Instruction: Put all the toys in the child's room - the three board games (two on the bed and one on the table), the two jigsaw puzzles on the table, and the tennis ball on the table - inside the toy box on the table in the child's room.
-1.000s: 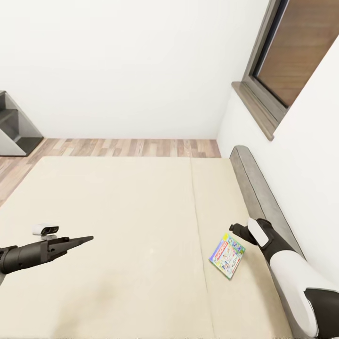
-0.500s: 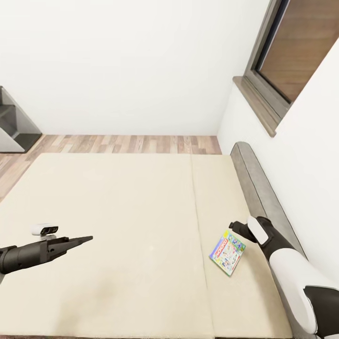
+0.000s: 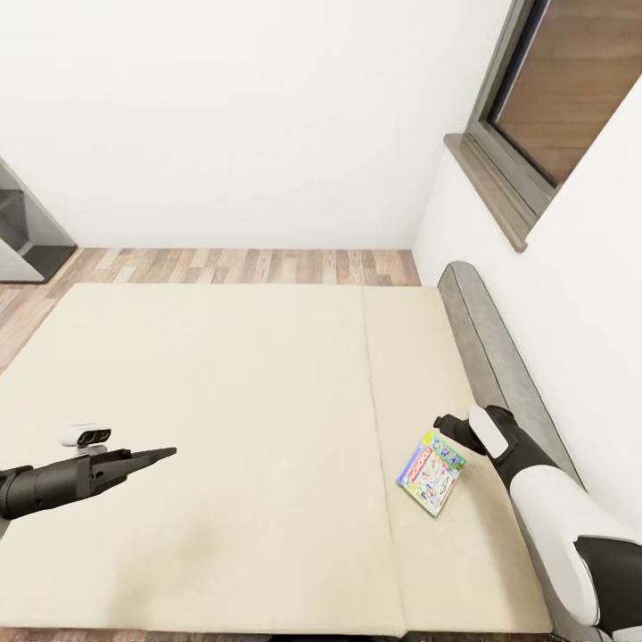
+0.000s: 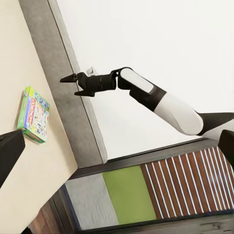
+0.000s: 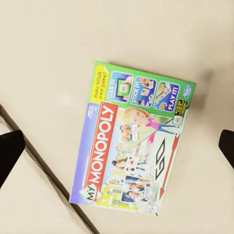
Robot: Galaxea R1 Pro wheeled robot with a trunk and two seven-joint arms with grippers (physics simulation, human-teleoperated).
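Right end effector [image 3: 443,426], fingers spread, hovers over one board game [image 3: 431,473] on the bed [image 3: 223,401].

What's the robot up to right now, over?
Right tool open, poised above Monopoly board game. Game flat on bed, untouched. Left tool empty, out over the mattress. Nothing between right tool and game.

Bare bed [image 3: 223,401] around board game [image 3: 431,473]
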